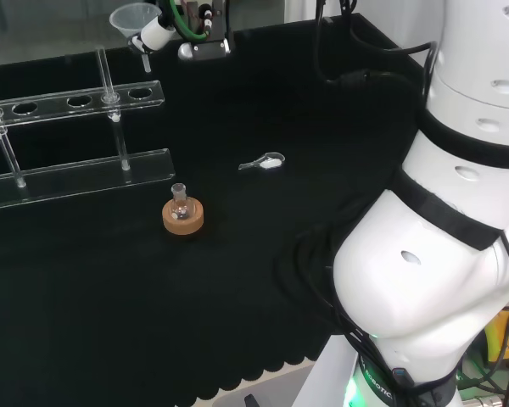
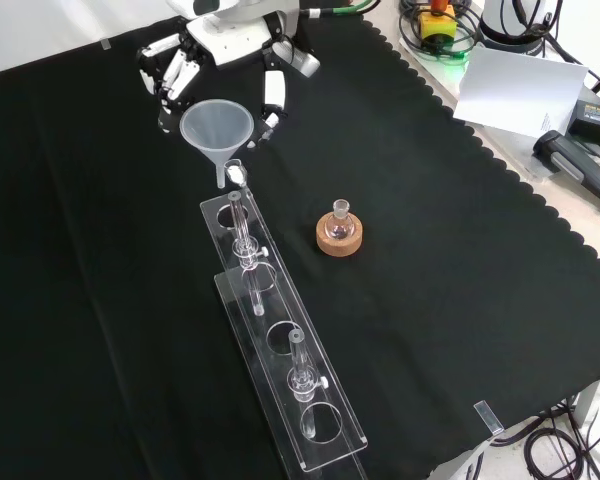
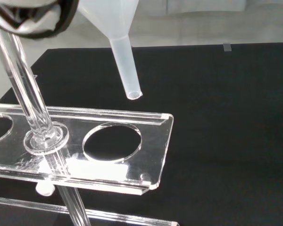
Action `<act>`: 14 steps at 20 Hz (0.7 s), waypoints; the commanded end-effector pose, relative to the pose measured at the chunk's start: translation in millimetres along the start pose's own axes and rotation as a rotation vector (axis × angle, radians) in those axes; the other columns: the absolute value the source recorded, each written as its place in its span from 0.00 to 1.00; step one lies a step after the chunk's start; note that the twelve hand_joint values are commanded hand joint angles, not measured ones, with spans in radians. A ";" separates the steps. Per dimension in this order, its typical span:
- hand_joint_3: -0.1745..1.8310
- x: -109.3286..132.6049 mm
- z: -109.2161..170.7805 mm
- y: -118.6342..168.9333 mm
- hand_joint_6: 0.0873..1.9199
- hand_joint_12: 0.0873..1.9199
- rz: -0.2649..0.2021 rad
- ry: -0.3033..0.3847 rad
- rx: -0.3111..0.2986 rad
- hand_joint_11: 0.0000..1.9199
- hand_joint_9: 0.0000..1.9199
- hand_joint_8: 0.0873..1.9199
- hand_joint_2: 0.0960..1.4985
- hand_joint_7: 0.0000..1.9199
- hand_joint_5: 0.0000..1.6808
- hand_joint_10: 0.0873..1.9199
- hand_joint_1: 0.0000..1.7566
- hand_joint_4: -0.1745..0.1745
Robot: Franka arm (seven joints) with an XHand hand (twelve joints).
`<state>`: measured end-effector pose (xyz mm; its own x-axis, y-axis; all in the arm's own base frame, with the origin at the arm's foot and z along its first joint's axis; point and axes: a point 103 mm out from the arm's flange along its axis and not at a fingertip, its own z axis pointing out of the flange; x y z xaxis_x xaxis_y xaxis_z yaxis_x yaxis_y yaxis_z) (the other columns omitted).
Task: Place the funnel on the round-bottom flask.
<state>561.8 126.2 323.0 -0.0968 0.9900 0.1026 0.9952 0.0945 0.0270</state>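
You can see the funnel (image 3: 115, 28) closest in the wrist view, though its cone is cut off at the frame edge and a blurred part of the hand (image 3: 33, 16) hides the corner beside it; its spout hangs in the air just above the end hole of the clear rack (image 3: 132, 174), touching nothing. In the front view, nearest the camera, the rack (image 2: 280, 360) runs up the cloth from the lower edge, and its upright rods are glassy and hard to trace. To its right sits the small flask (image 2: 340, 222) on a cork ring (image 2: 338, 240), well apart from the rack, with bare black worktop (image 2: 480, 300) open all around it out to the scalloped edge. Farther off, at the rack's far end, you see the funnel (image 2: 217, 128) held upright by the hand (image 2: 230, 40), its fingers (image 2: 273, 92) curled round the cone's rim. The head view shows more clearly than the front view a small clear and white item (image 1: 265, 162) lying alone on the cloth past the flask (image 1: 181, 201) and its cork ring (image 1: 183, 217); what it is, you cannot make out. There the funnel (image 1: 134, 19) and hand (image 1: 195, 30) sit at the top edge, partly cut off, beyond the rack (image 1: 76, 174).
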 end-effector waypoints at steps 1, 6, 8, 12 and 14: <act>0.51 3.3 0.6 -5.9 0.27 0.77 0.014 -0.006 0.001 0.00 0.40 0.40 0.33 0.53 0.37 0.25 0.48 0.32; 0.51 3.6 0.1 -9.7 0.27 0.78 0.027 -0.013 -0.006 0.00 0.40 0.40 0.32 0.53 0.36 0.25 0.48 0.30; 0.51 1.5 -1.5 -11.6 0.27 0.78 0.035 -0.020 -0.010 0.00 0.40 0.40 0.32 0.53 0.36 0.25 0.48 0.30; 0.52 -5.0 -4.4 -18.4 0.27 0.78 0.056 -0.033 -0.016 0.00 0.40 0.40 0.32 0.53 0.36 0.25 0.48 0.30; 0.52 -8.9 -4.4 -23.5 0.27 0.78 0.071 -0.035 -0.013 0.00 0.40 0.40 0.32 0.53 0.36 0.25 0.48 0.30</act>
<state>545.8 123.1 325.3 -0.0515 0.9955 0.0797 0.9982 0.0489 0.0342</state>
